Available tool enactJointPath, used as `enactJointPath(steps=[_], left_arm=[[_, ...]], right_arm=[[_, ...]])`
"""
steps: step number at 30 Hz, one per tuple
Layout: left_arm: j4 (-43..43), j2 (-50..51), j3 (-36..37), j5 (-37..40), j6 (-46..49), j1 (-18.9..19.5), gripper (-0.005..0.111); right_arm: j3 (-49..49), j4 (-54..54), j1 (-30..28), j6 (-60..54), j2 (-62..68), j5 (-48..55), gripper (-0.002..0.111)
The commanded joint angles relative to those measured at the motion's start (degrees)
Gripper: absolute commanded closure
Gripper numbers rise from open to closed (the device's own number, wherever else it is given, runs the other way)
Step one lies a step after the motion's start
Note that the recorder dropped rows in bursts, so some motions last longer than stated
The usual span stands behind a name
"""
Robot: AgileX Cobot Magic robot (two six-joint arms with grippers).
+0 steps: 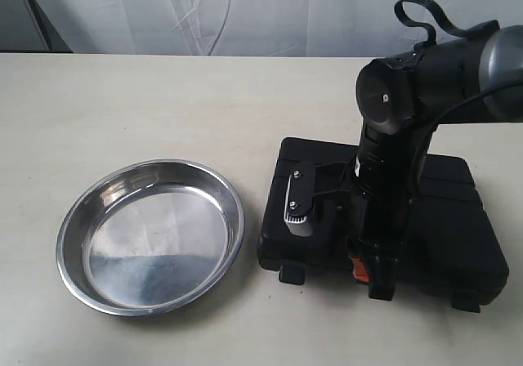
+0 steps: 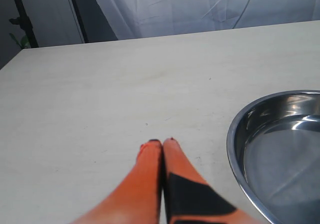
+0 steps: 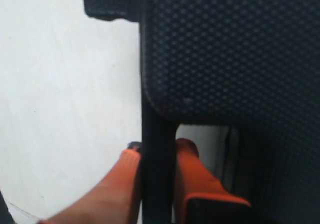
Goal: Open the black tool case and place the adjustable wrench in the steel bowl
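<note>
While the flat black plastic tool case [image 1: 458, 227] lies shut on the table [image 1: 163, 104] beside the bare round shiny steel bowl [image 1: 233, 211], the right hand [image 3: 159, 151] pinches the case's handle bar. Only the left wrist view shows the left hand [image 2: 161, 143], pressed together.

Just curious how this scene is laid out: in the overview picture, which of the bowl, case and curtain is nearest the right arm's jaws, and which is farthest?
1. Case: on the right, the jaws clamp its handle.
2. Bowl: on the table, off to the left.
3. Curtain: behind the table, at the back.
</note>
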Motion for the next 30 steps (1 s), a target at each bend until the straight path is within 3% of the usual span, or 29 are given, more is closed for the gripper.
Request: enactJointPath(steps=[1,15,30], left_arm=[[0.21,-0.15,-0.16,-0.72,-0.09,0.22,0.107],[0.21,-0.15,-0.16,-0.72,-0.09,0.22,0.107],[0.21,-0.15,-0.16,-0.72,-0.09,0.22,0.107]], right_arm=[[0.06,-0.12,0.95,-0.33,-1.04,1.13,0.109],[-0.06,-1.50,3.28,0.81,-3.52,3.95,0.109],[-0.06,-1.97,3.28,2.24,-7.78,0.40,0.109]])
